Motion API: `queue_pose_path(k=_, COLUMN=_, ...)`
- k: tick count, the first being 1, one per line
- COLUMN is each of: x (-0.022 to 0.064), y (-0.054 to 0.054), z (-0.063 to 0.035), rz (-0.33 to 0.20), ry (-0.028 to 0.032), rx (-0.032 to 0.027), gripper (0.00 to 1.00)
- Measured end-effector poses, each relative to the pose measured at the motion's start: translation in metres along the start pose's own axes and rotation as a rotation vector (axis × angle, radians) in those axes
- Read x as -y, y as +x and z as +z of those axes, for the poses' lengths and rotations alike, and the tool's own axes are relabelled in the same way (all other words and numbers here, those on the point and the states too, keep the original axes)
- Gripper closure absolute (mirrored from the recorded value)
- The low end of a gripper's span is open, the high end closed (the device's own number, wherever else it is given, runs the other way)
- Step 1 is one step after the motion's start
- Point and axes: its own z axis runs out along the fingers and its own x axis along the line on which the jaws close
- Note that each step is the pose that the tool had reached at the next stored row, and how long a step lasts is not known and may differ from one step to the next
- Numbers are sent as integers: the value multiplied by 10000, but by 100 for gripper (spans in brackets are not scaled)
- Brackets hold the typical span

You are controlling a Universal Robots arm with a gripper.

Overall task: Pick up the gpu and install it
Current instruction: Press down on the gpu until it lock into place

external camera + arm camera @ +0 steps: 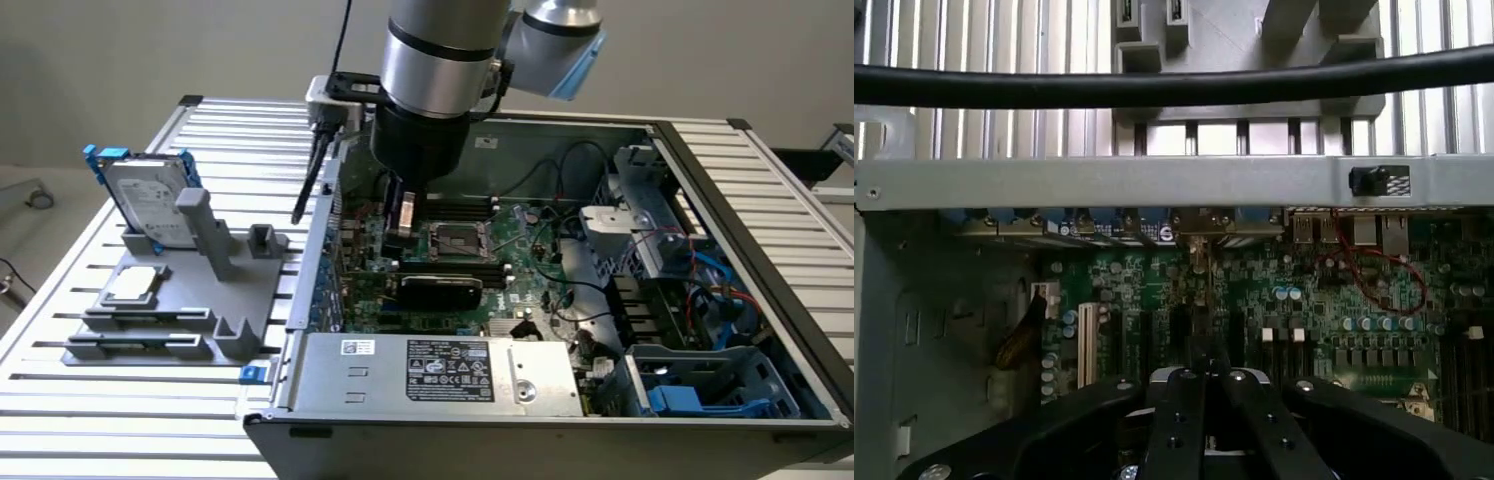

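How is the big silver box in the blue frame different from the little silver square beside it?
The hard drive stands upright in the grey holder; the square chip lies flat on it. The hard drive is bigger than the chip. The hard drive has a blue frame; the chip has none. Both are silver and sit outside the computer case.

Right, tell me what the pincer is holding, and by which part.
Cannot be told: the shut pincer sits right at the top edge of the gpu, but whether it grips that edge is hidden.
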Motion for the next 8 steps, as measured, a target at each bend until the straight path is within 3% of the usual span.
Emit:
queue_pose_path(k=6, x=109, y=-1, z=-17, rz=11, ry=871, rx=65, gripper=89)
queue_pose_path(k=7, x=117, y=-1, z=-17, rz=13, ry=952, rx=75, gripper=89)
queue_pose_path(k=8, x=119, y=-1, z=-17, rz=12, ry=957, rx=77, gripper=89)
